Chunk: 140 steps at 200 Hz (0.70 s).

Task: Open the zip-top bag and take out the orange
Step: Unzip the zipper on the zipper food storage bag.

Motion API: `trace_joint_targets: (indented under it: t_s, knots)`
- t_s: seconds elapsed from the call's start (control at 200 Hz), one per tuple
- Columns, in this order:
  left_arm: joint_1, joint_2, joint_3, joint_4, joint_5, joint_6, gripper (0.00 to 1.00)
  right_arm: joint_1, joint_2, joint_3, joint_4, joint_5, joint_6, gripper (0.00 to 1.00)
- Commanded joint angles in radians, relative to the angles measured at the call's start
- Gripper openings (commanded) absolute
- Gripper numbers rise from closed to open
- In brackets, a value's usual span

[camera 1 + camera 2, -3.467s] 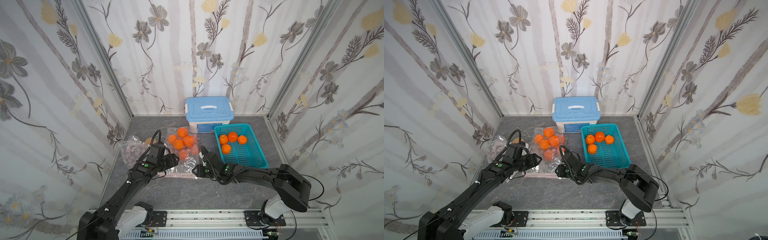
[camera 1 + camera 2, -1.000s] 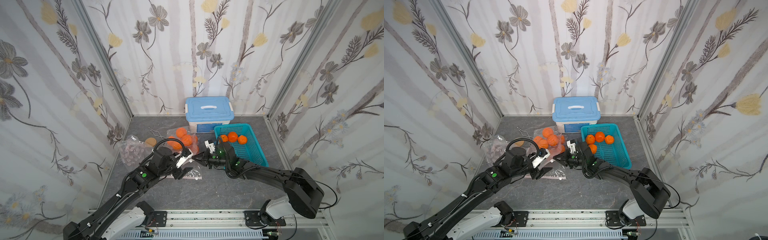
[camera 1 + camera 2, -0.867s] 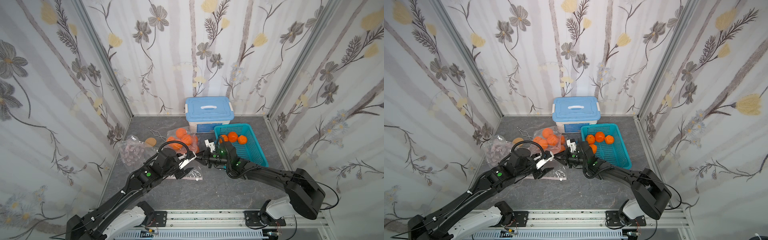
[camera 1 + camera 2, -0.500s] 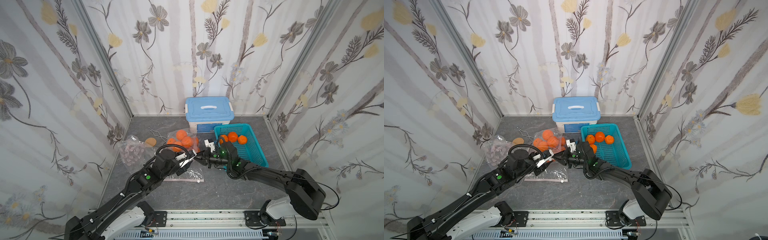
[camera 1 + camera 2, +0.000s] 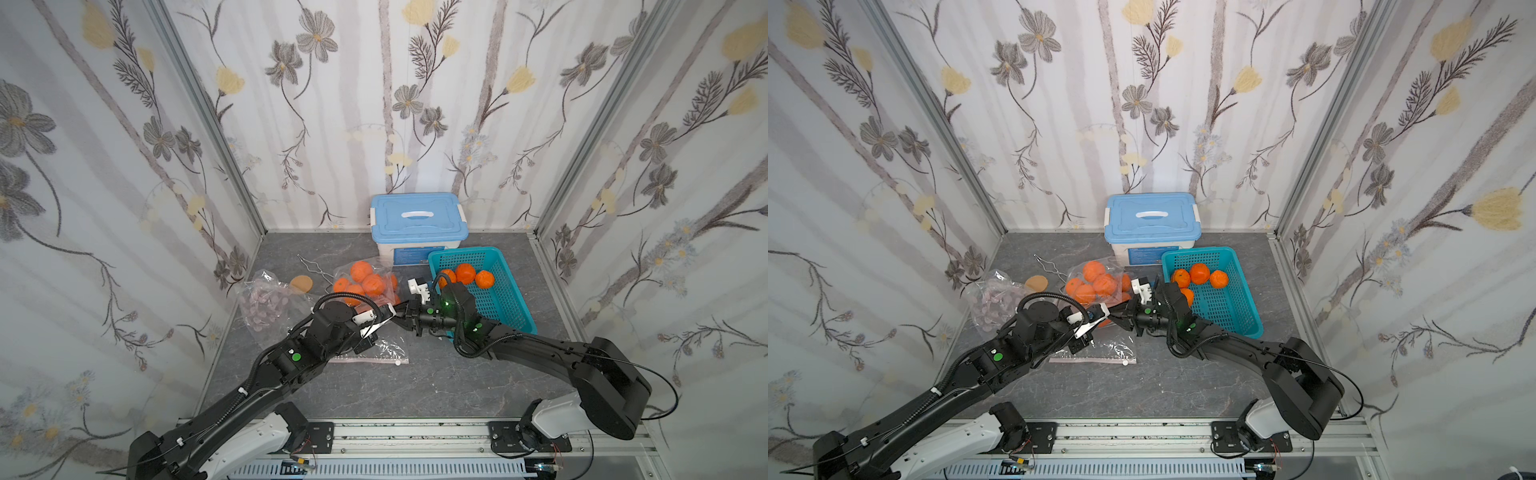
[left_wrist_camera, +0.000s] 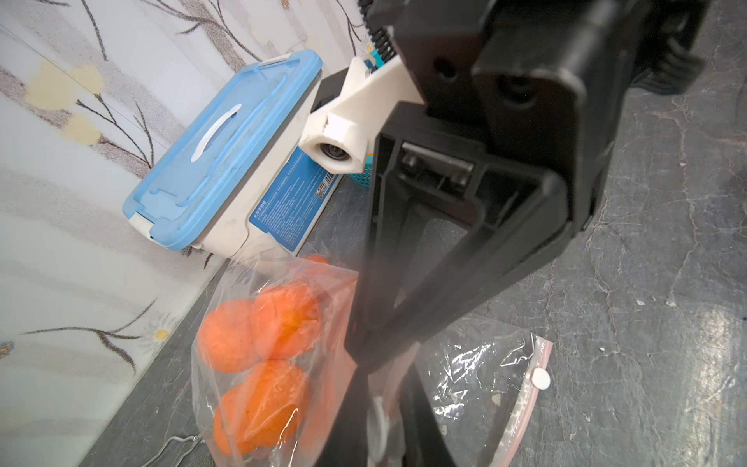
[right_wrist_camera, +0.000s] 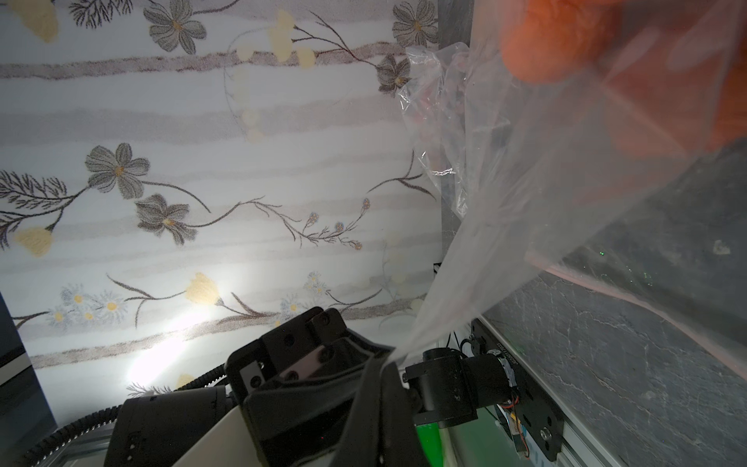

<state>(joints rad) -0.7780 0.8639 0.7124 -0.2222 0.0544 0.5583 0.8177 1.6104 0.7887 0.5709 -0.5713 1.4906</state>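
The clear zip-top bag (image 5: 376, 347) (image 5: 1100, 347) lies mid-table with several oranges (image 5: 360, 270) (image 5: 1094, 270) bunched at its far end. Its pink zip strip (image 5: 370, 361) and white slider (image 5: 398, 363) rest on the table at the near end. My left gripper (image 5: 388, 314) (image 5: 1106, 313) and right gripper (image 5: 401, 316) (image 5: 1119, 316) meet tip to tip above the bag's middle. In the left wrist view the left gripper (image 6: 378, 388) is open around the bag's film. The right wrist view shows the right gripper (image 7: 390, 364) shut on stretched film (image 7: 566, 182).
A blue-lidded box (image 5: 417, 216) stands at the back wall. To its right a teal basket (image 5: 511, 303) holds several oranges. A second plastic bag (image 5: 266, 303) with purplish contents, a brown disc (image 5: 301, 284) and a bent wire (image 5: 311, 266) lie on the left.
The left gripper has swung right, up to the right gripper's tips, its fingers still open around the bag's film. The right gripper stays shut on the film it lifted.
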Motion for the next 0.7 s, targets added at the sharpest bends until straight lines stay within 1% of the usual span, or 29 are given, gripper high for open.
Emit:
trace_joint_targets:
  t_s: [0.0,0.13,0.145,0.2,0.49,0.694]
  knots:
    - [-0.007,-0.018,0.013,-0.036,-0.065,0.021,0.10,-0.018,-0.007,0.002,0.043,-0.005,0.021,0.00]
    - [-0.009,-0.028,0.027,-0.087,-0.085,0.020,0.11,-0.036,-0.055,-0.004,0.029,-0.013,0.016,0.00]
    - [-0.011,-0.029,0.028,-0.091,-0.090,0.019,0.12,-0.066,-0.060,-0.005,0.028,-0.013,0.015,0.00]
    - [-0.012,-0.037,0.031,-0.105,-0.100,0.015,0.13,-0.087,-0.075,-0.011,0.021,-0.016,0.013,0.00]
    - [-0.015,-0.059,0.042,-0.190,-0.093,-0.015,0.15,-0.168,-0.140,-0.035,-0.012,-0.039,-0.007,0.00]
    - [-0.015,-0.100,0.095,-0.344,-0.105,-0.058,0.15,-0.236,-0.176,-0.036,-0.042,-0.054,-0.027,0.00]
